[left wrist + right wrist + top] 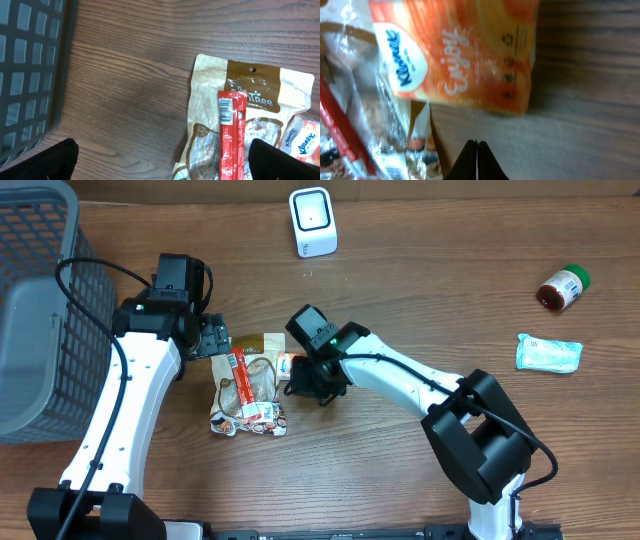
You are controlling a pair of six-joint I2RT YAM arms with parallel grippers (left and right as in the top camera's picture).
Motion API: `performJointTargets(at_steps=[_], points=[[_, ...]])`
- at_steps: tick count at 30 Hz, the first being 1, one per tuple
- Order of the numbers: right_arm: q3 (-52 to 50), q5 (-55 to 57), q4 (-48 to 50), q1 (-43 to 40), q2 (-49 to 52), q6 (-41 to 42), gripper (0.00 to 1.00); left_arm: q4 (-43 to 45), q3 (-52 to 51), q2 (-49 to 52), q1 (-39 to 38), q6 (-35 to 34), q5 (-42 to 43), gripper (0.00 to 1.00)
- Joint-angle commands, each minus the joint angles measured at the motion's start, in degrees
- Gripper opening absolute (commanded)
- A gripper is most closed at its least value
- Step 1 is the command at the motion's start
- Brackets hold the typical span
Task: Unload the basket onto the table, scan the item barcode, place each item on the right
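Wooden bench (400, 480) seen from overhead, w/ two white robot arms reaching in from the near edge. Small heap of 3 packets lies a bit left of ctr. Brown snack pouch (262, 380) lies flat on the wood. Red stick packet (238, 376) lies lengthwise on top of it. Orange tissue pack (287, 364) sits against the pouch's side that faces the bench's right edge.

L wrist view shows the stick's barcode (226, 110) face up: white label w/ black bars, at the end of the stick nearer the far edge.

L pincer (213, 338) is at the heap's far-left corner, fingers spread wide apart, holding nothing. In its own view the two black fingertips (55, 160) show at the bottom corners, w/ bare wood and the pouch's corner btwn them. It doesn't touch the pouch.

R pincer (476, 159) is on the heap's right side, fingers pressed together w/ nothing btwn them. Its tips are over bare wood just beside the tissue pack, not gripping it.

White scanner (313, 222) stands upright near the far edge, approx mid-width, well apart from the heap. Grey mesh basket (40, 300) fills the far-left corner. Toward the right edge lie a small bottle (563, 287) w/ green cap, on its side, and a pale blue packet (548, 352) near it.
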Motion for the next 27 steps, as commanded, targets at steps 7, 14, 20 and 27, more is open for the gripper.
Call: performJointTargets(at_steps=[7, 14, 20, 27], points=[[-6.16, 16.52, 8.46, 0.44, 0.17, 4.72, 0.04, 0.11, 0.11, 0.2, -0.28, 0.07, -0.39, 1.0], [-6.16, 20.83, 15.26, -1.09, 0.17, 2.75, 0.04, 0.11, 0.11, 0.2, -0.28, 0.07, -0.39, 1.0], [-6.16, 26.36, 20.61, -2.86, 0.15, 2.6, 0.04, 0.11, 0.11, 0.2, -0.28, 0.07, -0.39, 1.0], [-5.4, 26.75, 26.86, -5.53, -0.17, -10.95, 0.09, 0.11, 0.11, 0.2, -0.28, 0.07, -0.39, 1.0]])
